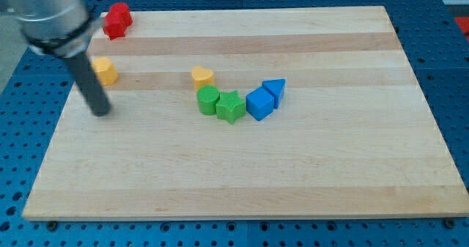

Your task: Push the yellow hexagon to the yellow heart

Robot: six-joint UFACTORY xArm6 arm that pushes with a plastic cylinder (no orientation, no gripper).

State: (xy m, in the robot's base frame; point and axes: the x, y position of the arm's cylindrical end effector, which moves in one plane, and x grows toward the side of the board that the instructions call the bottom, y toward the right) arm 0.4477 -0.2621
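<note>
Resting on the pale wooden tabletop [242,166], my tip [101,112] sits just below the yellow hexagon block [106,70], toward the view's bottom; there are no jaws, and the rod holds nothing. The yellow heart block [203,76] lies well to the view's right. Bare wood separates them. Beneath the heart cluster a green round block [208,100], green star block [231,106], blue cube [259,103] and blue triangular block [275,89]. A red block [116,20] sits top left.

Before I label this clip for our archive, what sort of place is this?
Probably a robotics lab bench: a pale wooden board on a blue perforated base, small coloured blocks like the yellow hexagon block.
</note>
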